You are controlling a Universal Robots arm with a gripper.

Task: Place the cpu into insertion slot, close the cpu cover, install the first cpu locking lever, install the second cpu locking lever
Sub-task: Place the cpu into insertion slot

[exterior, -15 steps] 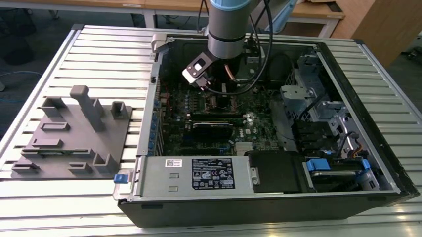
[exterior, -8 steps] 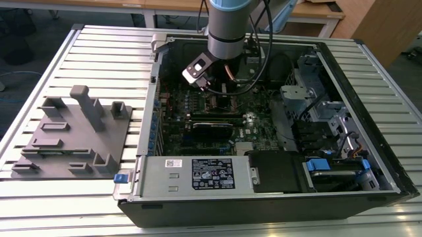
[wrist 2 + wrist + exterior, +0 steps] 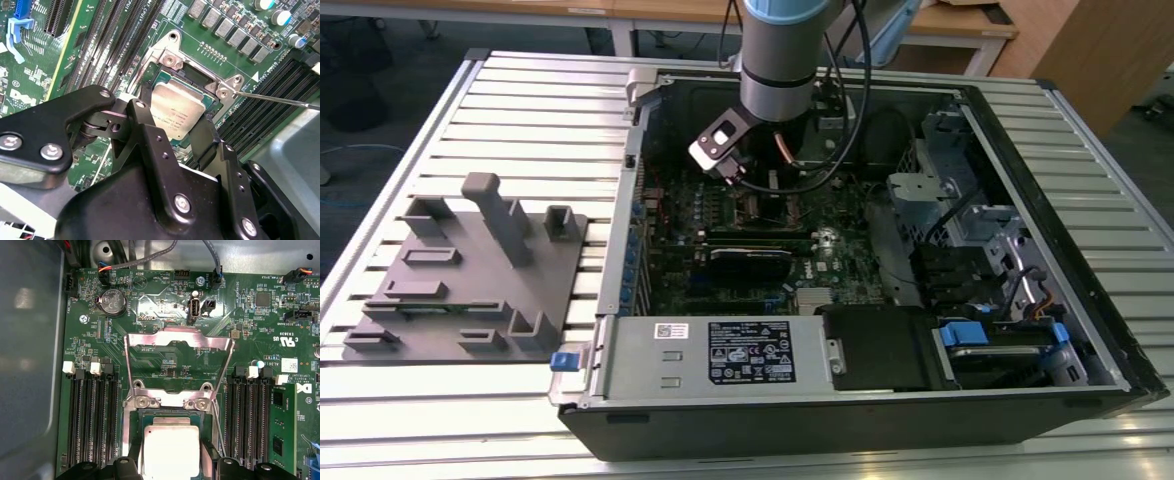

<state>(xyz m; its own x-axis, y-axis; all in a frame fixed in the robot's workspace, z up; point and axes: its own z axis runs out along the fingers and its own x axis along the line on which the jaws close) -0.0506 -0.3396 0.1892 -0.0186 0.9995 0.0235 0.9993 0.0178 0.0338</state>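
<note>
End effector: Your end effector (image 3: 176, 120) is down inside the open computer case (image 3: 1067, 330). Its black fingers (image 3: 142, 117) are closed against two opposite edges of the cpu, as you can see in both wrist views.
Cpu: The cpu (image 3: 170, 450) lies flat in the insertion slot (image 3: 195, 76), silver top up. A rim of its green border shows around the metal, and it sits between your fingers.
Cpu cover: The cpu cover (image 3: 150, 340) is swung open, hinged at the slot's edge and tipped back over the board. You can see green board through its cut-out middle. It is not yet closed over the cpu.
Locking lever: A thin metal rod (image 3: 280, 100) runs out from a corner of the slot across the black memory slots (image 3: 92, 420), clear of the cover.
Arm: Your arm (image 3: 781, 50) enters at the upper centre of the exterior view and reaches into the case over the green motherboard (image 3: 680, 270).
Worktop: The slatted metal worktop (image 3: 534, 110) carries the case across the centre and the exterior view's right. A grey moulded fixture (image 3: 467, 270) stands just beside the case on the exterior view's left.
Power supply: A silver labelled box (image 3: 707, 355) sits in the case at the lower centre of the exterior view, well apart from the slot.
</note>
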